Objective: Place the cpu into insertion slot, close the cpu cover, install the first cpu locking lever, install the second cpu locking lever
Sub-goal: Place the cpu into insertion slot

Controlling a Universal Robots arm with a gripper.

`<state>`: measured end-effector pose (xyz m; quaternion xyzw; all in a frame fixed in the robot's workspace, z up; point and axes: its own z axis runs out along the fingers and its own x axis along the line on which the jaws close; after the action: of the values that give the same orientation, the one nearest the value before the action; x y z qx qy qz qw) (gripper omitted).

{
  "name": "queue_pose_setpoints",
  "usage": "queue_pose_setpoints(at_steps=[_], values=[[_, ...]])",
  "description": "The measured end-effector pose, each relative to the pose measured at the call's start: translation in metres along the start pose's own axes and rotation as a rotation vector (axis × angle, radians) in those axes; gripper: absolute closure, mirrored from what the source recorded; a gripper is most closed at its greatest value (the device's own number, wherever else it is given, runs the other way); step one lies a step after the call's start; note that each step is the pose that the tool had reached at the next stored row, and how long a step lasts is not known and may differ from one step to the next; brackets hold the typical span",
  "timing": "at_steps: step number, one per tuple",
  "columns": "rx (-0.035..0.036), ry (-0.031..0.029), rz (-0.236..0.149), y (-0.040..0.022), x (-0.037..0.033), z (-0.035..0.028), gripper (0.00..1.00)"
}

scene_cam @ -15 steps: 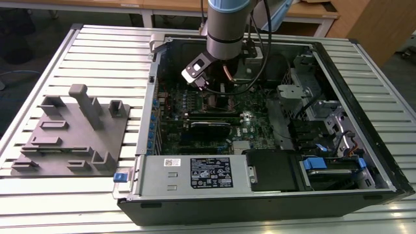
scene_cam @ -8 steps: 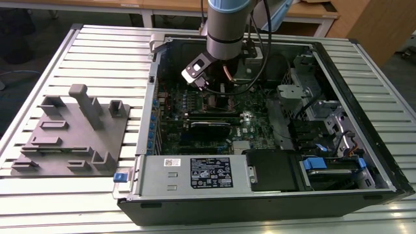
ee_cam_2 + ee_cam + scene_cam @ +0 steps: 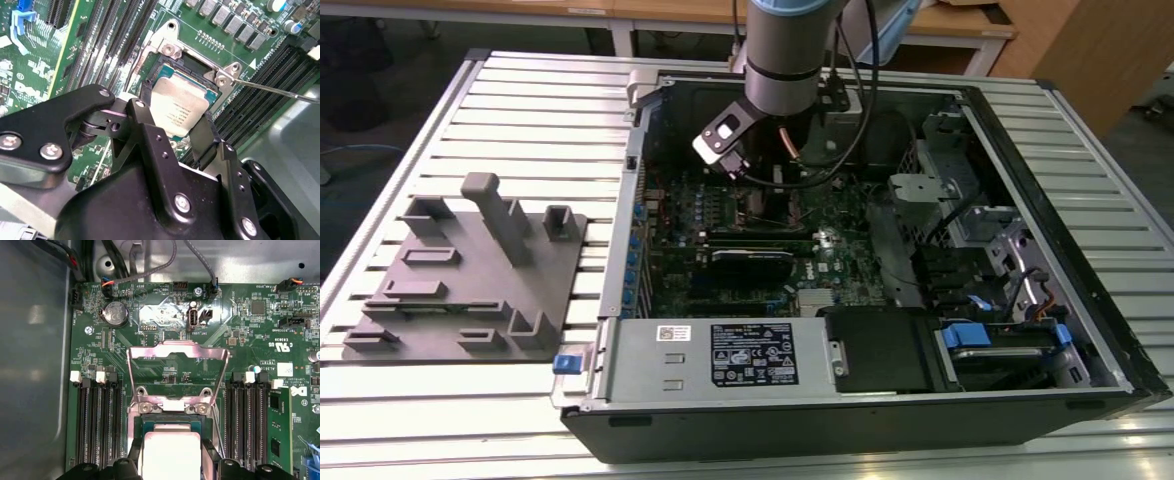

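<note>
In both wrist views we are finding the gripper [image 3: 175,120] pinching the cpu [image 3: 179,102] between its jaws, seated in the insertion slot [image 3: 192,61], with the cpu cover [image 3: 177,351] standing open beyond the jaws.

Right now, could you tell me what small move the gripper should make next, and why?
Probably release and lift straight up: the cpu lies squarely within the insertion slot, the gripper closed on its edges, while the cpu cover stands open. Whether the chip is fully seated I cannot tell.
</note>
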<state>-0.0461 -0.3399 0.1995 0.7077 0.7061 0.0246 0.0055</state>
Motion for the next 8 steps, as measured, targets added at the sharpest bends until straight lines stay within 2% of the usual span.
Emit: queue_pose_setpoints(at_steps=[4,8], values=[[0.0003,-0.0005,0.0,0.0,-0.0001,0.0002,0.45],[0.0001,0.0001,0.0,-0.0002,-0.0002,0.0031,0.45]])
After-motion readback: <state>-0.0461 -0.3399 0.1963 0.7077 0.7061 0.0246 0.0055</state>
